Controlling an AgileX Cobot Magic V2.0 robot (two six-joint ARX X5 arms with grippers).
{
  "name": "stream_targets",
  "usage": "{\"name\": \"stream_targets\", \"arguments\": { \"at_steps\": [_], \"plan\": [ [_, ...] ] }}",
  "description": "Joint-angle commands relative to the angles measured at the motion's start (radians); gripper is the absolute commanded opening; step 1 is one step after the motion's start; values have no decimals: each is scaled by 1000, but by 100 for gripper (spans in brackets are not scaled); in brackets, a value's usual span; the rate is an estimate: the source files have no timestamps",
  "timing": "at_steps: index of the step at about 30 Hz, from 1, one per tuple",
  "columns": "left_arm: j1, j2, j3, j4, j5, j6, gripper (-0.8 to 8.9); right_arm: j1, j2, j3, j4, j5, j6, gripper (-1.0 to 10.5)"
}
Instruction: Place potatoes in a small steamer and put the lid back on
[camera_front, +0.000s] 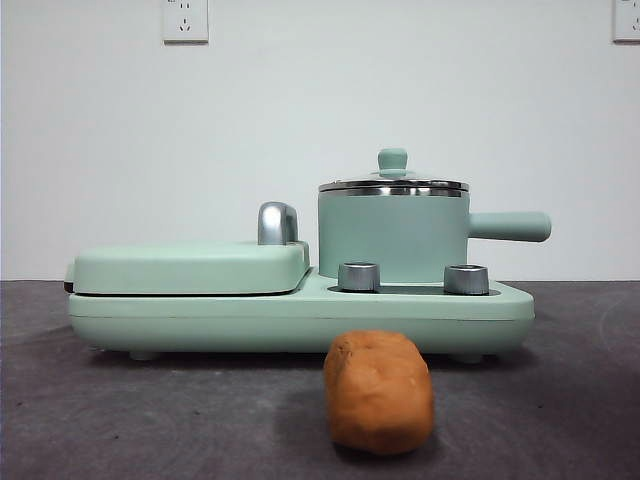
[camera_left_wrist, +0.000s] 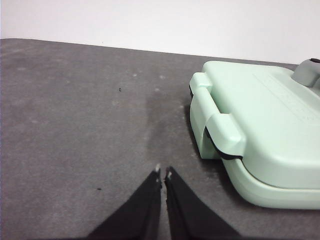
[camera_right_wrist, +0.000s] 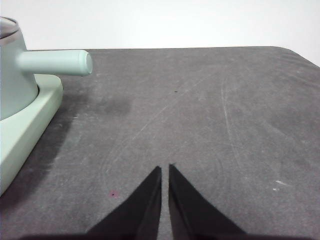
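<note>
The potato (camera_front: 379, 392) is lying nearest, a matte orange-brown lump on the dark gray table (camera_front: 120, 420), just in front of the mint-green cooker base (camera_front: 250, 320). The pot (camera_front: 393, 238) is standing on that base, its steel-rimmed lid (camera_front: 393, 183) sitting on top. Both the left gripper (camera_left_wrist: 163, 173) and right gripper (camera_right_wrist: 165, 168) are hanging over bare table — jaws nearly touching, holding nothing.

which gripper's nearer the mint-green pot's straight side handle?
Right. The right gripper hovers over bare table beside the handle; the left gripper waits at the griddle end, with no pot in its view.
</note>
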Motion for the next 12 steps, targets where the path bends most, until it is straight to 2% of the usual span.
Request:
{"name": "stream_targets", "arguments": {
  "at_steps": [1, 3, 5, 8, 12],
  "plan": [
    [0, -2, -20, 43, -2, -61, 19, -1, -1, -5, 11, -11, 55, 21],
    [0, -2, -20, 54, -2, -63, 19, -2, -1, -5, 22, -18, 108, 21],
    [0, -2, -20, 61, -2, -79, 16, -1, -1, 0, 26, -64, 166, 15],
    [-2, -2, -8, 63, 10, -179, 16, -1, 0, 31, 20, -168, 237, 14],
    [-17, 6, 41, 59, 64, -198, 16, -1, 3, 113, -24, -184, 323, 14]
  ]
}}
